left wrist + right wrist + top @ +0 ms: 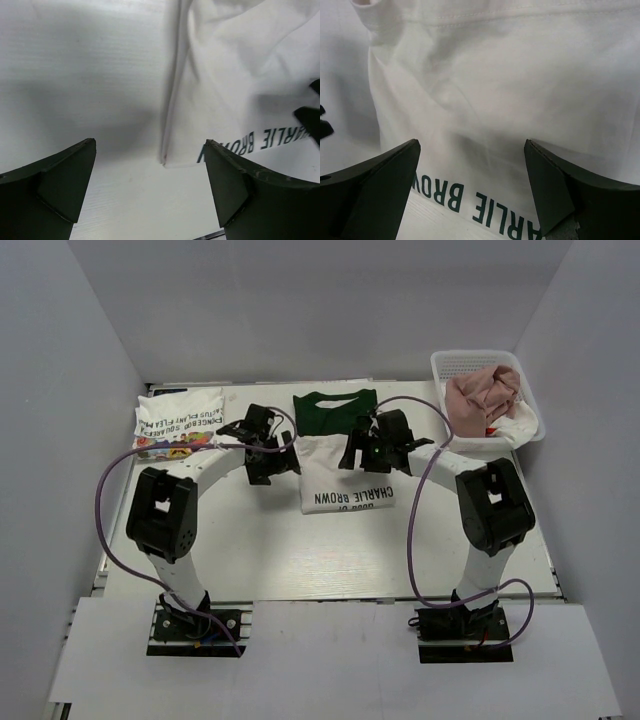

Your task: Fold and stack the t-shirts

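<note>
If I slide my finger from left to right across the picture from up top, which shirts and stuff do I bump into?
Folded cartoon t-shirt → green-and-white Charlie Brown t-shirt → white basket with the pink t-shirt inside.

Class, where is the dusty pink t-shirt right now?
In the top view, the pink t-shirt lies bunched in the white basket at the far right corner of the table.

white table, plain grey walls on three sides; even light
</note>
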{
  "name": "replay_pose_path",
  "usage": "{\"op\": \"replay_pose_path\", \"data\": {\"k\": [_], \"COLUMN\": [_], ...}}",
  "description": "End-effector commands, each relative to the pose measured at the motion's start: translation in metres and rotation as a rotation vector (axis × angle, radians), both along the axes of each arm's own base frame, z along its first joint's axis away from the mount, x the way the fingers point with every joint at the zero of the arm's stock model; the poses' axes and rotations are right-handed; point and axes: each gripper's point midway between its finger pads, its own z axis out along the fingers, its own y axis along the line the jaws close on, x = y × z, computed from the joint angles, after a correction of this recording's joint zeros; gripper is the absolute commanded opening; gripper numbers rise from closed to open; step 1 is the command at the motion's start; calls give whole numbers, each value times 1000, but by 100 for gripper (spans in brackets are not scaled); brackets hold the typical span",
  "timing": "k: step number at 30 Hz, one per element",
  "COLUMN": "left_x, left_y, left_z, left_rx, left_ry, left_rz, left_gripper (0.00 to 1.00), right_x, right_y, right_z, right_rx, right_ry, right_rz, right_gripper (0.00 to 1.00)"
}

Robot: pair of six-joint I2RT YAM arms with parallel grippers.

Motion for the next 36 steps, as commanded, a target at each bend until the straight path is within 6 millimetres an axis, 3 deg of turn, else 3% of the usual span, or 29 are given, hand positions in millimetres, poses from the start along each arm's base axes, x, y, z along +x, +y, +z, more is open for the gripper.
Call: {"op": "replay_pose_path", "data": {"k": [1, 3, 4, 5, 7, 8, 11, 12, 15, 18, 21, 22, 24, 26, 28, 29, 30, 35, 36], "left_x": [-18, -23, -24, -22, -24, -30, -35, -40, -50, -53, -70, -76, -88, -103, -108, -108, -108, -105, -104], "left_y": [-10, -19, -22, -31, -39, -44, -53, -58, -64, -63, -64, -61, -55, -48, -43, -41, -41, -49, -53], "left_z": [-8, -8, -8, -5, -6, -14, -28, -36, -45, -51, -57, -61, -67, -71, -75, -78, -78, -80, -80], "left_rx": [-30, -63, -83, -134, -186, -188, -216, -217, -204, -184, -170, -161, -137, -116, -103, -96, -96, -109, -109], "left_ry": [4, -4, -6, -26, -18, -1, 44, 71, 98, 105, 137, 158, 172, 196, 208, 203, 203, 188, 187], "left_rz": [-59, -96, -107, -133, -132, -148, -169, -185, -195, -184, -203, -201, -191, -181, -166, -163, -163, -186, -196], "left_gripper": [99, 99, 99, 99, 99, 99, 99, 98, 92, 85, 79, 77, 76, 76, 76, 76, 73, 50, 30], "right_x": [17, 13, 14, 7, -7, -18, -36, -48, -68, -73, -77, -79, -86, -89, -96, -89, -90, -93, -92], "right_y": [0, -16, -25, -36, -49, -66, -86, -94, -93, -86, -85, -85, -87, -91, -94, -93, -93, -92, -93], "right_z": [29, 25, 38, 28, 34, 15, 9, -7, -20, -28, -35, -36, -37, -41, -47, -45, -46, -42, -41], "right_rx": [15, -11, -25, -61, -82, -141, -143, -142, -94, -37, -16, -14, -11, -10, -17, -5, -2, 5, 10], "right_ry": [-104, -95, -128, -109, -84, -50, -9, 43, 102, 142, 172, 174, 174, 164, 170, 134, 138, 119, 111], "right_rz": [-30, -89, -122, -156, -180, -220, -276, -303, -289, -270, -259, -258, -261, -271, -278, -276, -277, -261, -264], "right_gripper": [90, 90, 90, 90, 90, 90, 90, 90, 90, 89, 75, 61, 45, 31, 24, 8, 0, 0, 0]}}
